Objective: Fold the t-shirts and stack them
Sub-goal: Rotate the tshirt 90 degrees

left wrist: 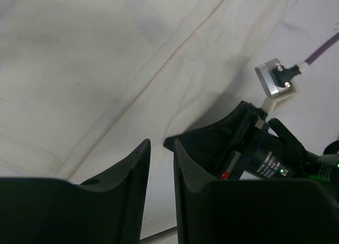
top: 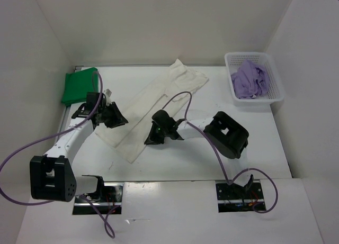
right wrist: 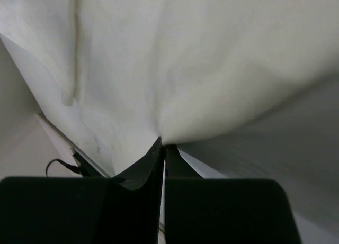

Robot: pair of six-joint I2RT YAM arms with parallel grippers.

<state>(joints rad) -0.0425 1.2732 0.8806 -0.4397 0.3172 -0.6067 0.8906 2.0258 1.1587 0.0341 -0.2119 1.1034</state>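
Shirt (top: pixel 153 96), white — right fingers (right wrist: pixel 148 167) clamped on its edge, left fingers (left wrist: pixel 136 172) slightly apart, in the air above it

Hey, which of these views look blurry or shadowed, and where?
Top external: sharp, evenly lit, only faint shadows on the white shirt. Left wrist: left hand dark and soft, cloth sharper. Right wrist: shirt blurred, shaded lower right, right hand a black silhouette.

A robotics lab test cell, folks: plain white walls (top: pixel 159 27) box in a white table (top: pixel 265 154), left arm (top: pixel 69 141) and right arm (top: pixel 198 128) bolted at its near edge, purple cables (top: pixel 32 144) looping loose, white t-shirt (top: pixel 153 96) and perforated basket (top: pixel 276 85) laid out.
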